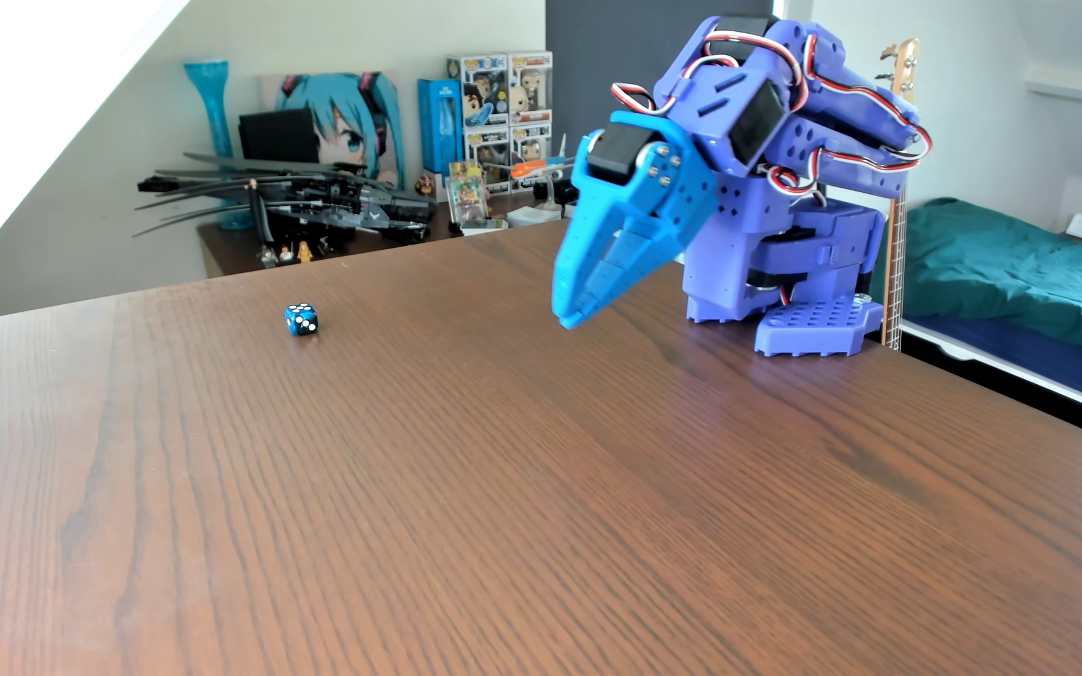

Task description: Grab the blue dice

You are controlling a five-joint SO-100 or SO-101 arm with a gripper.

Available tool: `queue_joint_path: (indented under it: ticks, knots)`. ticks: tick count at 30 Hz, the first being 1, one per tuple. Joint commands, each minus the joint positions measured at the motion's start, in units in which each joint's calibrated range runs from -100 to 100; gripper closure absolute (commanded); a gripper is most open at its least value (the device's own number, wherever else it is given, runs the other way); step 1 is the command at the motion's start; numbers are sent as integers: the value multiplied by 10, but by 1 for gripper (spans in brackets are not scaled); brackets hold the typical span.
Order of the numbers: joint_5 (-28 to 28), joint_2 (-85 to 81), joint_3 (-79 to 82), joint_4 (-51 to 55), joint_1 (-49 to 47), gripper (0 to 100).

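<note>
**Blue dice alone on the table, gripper clenched to its right**

The blue dice [301, 320] is seen left of the frame's centre, resting on the dark wood-grain table [525, 487], with white pips on its marbled faces. Nothing touches it. To its right, well apart, the gripper [566, 317] is pointed steeply down and leftward, its bright blue jaws pressed together with nothing held between them; the tip is just above or at the tabletop, which cannot be told. Further right, the purple arm [785, 162] is folded over its base [811, 325], which is set at the table's right edge.
</note>
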Motion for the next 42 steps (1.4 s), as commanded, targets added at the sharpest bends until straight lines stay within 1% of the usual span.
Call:
queue_joint_path:
  ticks: [1, 3, 5, 10, 12, 16, 19, 23, 28, 32, 34, 37, 40, 42]
  knots:
    - [5, 0, -196, 2, 58, 98]
    - [26, 48, -297, 2, 61, 98]
    - [36, 136, -404, 2, 82, 98]
    - [40, 431, -672, 1, 160, 98]
    - [40, 555, -765, 1, 177, 98]
    - [60, 805, -913, 2, 203, 98]
    - [59, 947, -991, 3, 232, 98]
    - [59, 1055, -1021, 3, 273, 98]
    - [60, 1134, -1011, 3, 314, 98]
    - [68, 1144, -973, 3, 331, 98]
    - [81, 1144, -950, 3, 327, 98]
    - [85, 1144, -922, 3, 316, 98]
    - [89, 1144, -898, 3, 310, 93]
    - [107, 1144, -886, 3, 302, 89]
